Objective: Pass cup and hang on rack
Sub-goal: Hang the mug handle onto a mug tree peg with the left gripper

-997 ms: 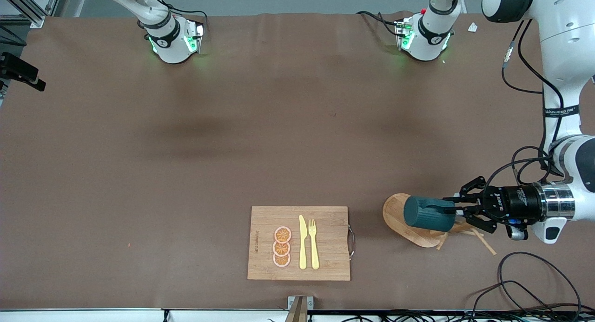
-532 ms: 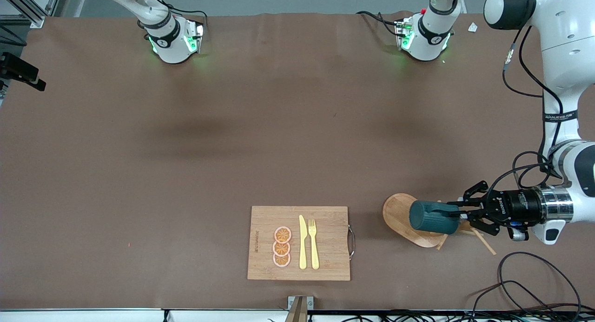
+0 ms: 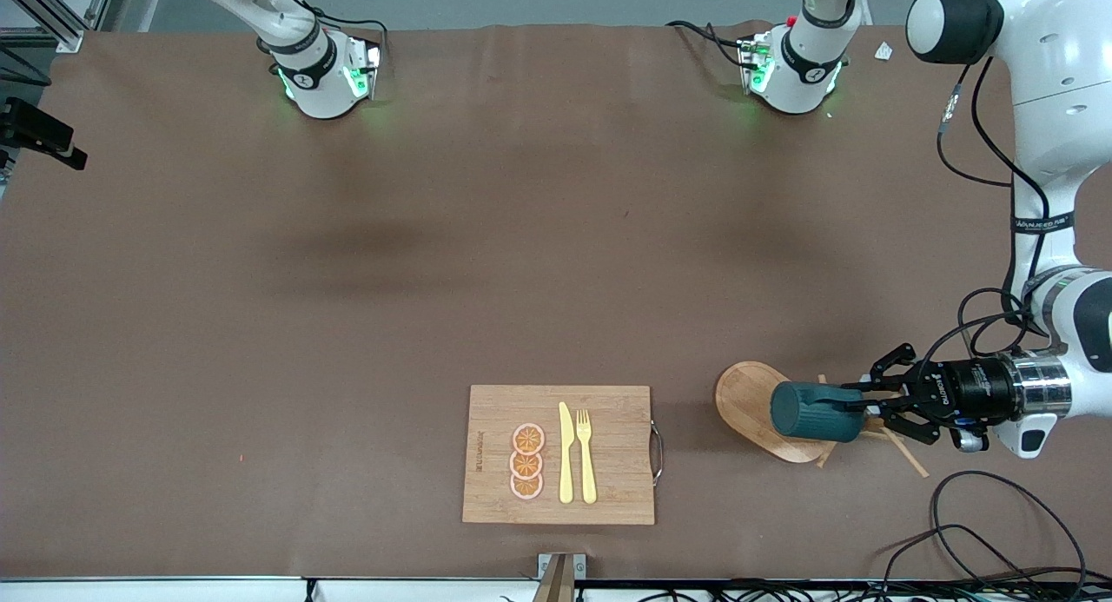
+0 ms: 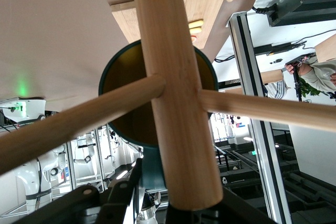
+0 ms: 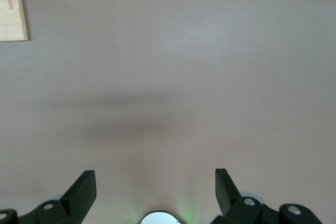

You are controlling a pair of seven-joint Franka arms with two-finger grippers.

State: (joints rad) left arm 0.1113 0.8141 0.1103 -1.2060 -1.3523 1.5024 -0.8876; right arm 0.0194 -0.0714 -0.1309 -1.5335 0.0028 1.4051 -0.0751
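Brown table covering, left end effector pinching cup over rack, right end effector spread

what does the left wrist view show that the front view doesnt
Only the left wrist view: the cup's brownish-yellow inside, seen past the rack's post and pegs.

Only the front view: the left gripper shut on the cup over the rack's oval base, the board's orange slices, knife and fork, both arm bases.

Both: cup, rack, part of the board.

The right gripper, open, waits at the front view's left edge.
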